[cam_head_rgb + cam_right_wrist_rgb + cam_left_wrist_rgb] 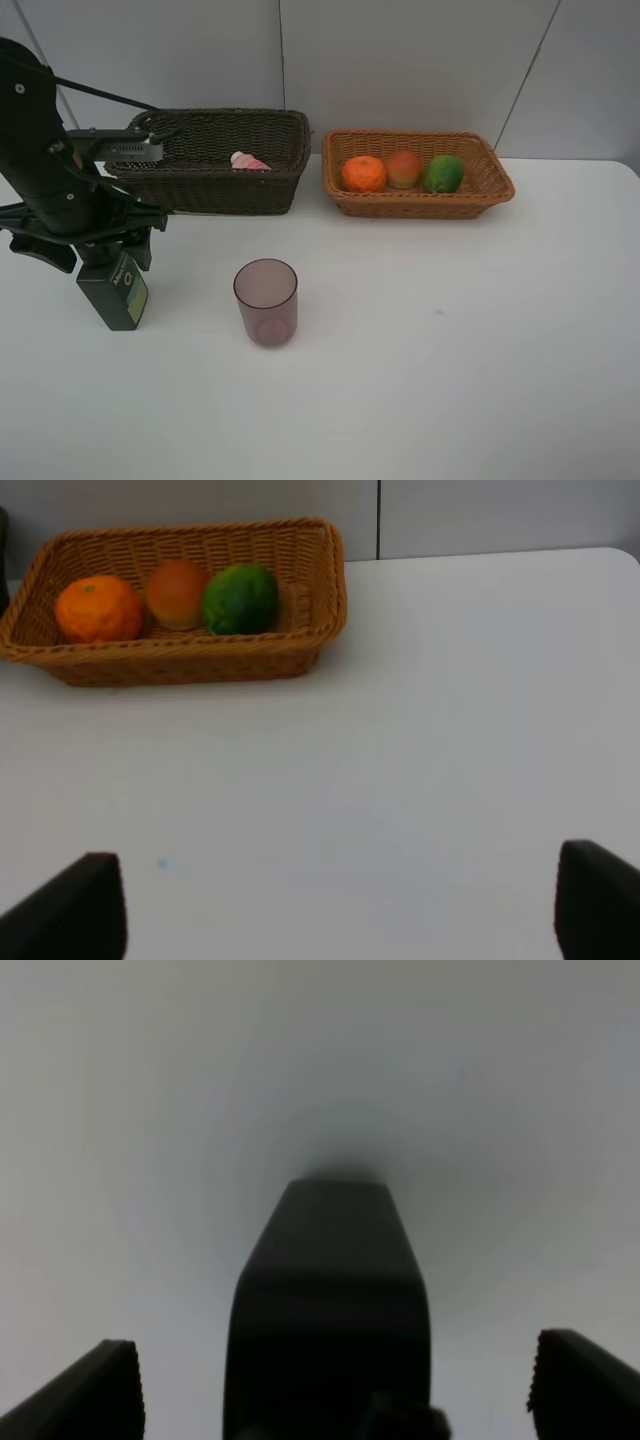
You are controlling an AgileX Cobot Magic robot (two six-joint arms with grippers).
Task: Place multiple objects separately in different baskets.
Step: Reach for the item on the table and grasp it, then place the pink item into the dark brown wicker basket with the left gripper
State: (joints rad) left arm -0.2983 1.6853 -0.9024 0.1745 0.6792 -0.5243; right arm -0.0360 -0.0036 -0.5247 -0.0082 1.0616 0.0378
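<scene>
The left tool [335, 1355], jaws spread wide and gripping nothing, straddles the upright dark green pump bottle [330, 1280] standing squarely between them.

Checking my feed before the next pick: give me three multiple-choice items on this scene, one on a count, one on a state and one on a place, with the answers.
1. How many fruits lie in the tan basket?
A. one
B. two
C. three

2. How do the left gripper's jaws stand at the bottle?
A. open, one on each side of it
B. shut above it
C. shut on its pump

3. Where is the cup?
A. in the tan basket
B. on the table
C. between the left gripper's jaws

Answers:
1 C: the tangerine, peach and lime sit in it.
2 A: the left wrist view shows a gap on either side of the bottle.
3 B: it stands upright on the bare tabletop, in front of the baskets.
</scene>
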